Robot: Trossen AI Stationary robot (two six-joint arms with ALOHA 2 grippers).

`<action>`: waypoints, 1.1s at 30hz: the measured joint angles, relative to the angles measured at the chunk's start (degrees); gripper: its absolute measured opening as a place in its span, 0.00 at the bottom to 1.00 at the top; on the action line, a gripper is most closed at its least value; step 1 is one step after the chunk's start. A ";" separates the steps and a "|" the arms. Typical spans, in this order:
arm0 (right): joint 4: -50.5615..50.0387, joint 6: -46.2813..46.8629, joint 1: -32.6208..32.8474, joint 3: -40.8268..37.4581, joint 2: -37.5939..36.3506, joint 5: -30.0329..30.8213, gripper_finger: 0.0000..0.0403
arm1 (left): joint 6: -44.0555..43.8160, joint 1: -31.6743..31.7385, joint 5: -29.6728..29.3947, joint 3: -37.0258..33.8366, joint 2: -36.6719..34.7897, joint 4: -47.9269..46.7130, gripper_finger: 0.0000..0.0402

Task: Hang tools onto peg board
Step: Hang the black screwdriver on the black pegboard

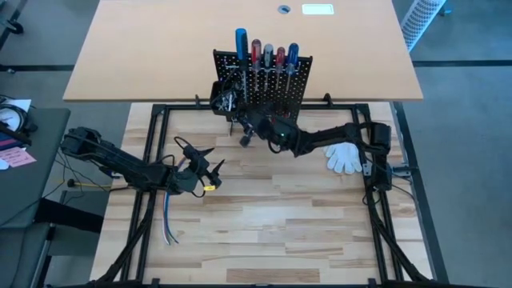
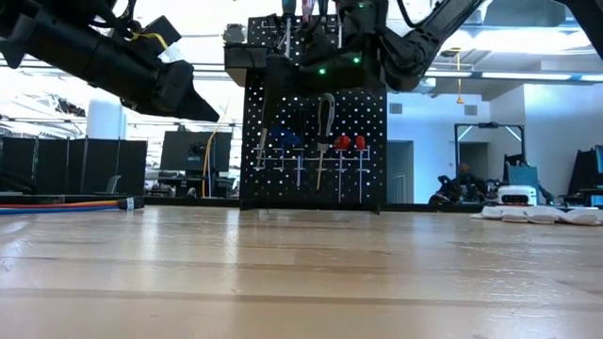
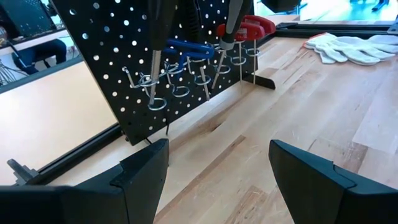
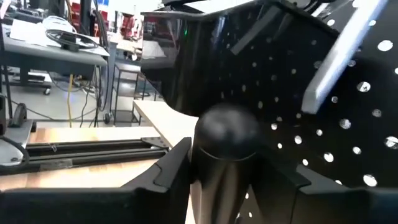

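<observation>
Wooden table [image 1: 264,224] carried peg board [image 1: 264,80] at far edge, screwdrivers [image 1: 268,56] already racked. Right hand [image 4: 227,180] at board's face gripped black-handled tool [image 4: 227,140], hanging step underway. Next: seat it, release. Left hand [image 3: 214,168] waited wide, empty, near table middle.

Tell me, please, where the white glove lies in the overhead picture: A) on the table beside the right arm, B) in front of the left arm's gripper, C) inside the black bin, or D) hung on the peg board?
A: the white glove lies flat on the table right beside the right arm, apart from the peg board.
</observation>
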 joint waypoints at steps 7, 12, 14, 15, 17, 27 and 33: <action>-6.43 0.09 -0.42 2.94 0.11 0.10 0.34 | -0.31 0.00 0.11 0.00 0.00 -0.02 0.68; -11.33 -0.11 -0.49 4.78 0.11 0.12 0.37 | -0.66 0.00 0.13 0.00 0.00 -0.02 0.68; -11.53 -0.11 -0.49 4.91 0.11 0.12 0.38 | -0.78 -0.01 0.13 0.00 0.00 -0.02 0.68; -11.56 -0.11 -0.49 4.95 0.02 0.12 0.38 | -0.84 0.00 0.13 0.00 0.00 -0.02 0.68; -11.92 -0.13 -0.44 4.95 -0.39 0.14 0.37 | -0.86 0.00 0.13 0.00 0.00 -0.04 0.68; -14.45 -1.62 0.01 4.99 -2.81 0.31 0.38 | -0.86 -0.02 0.43 0.00 0.00 -0.03 0.68; -16.12 -1.64 0.50 5.01 -4.20 0.34 0.35 | -0.99 -0.04 0.44 0.00 0.02 -0.07 0.68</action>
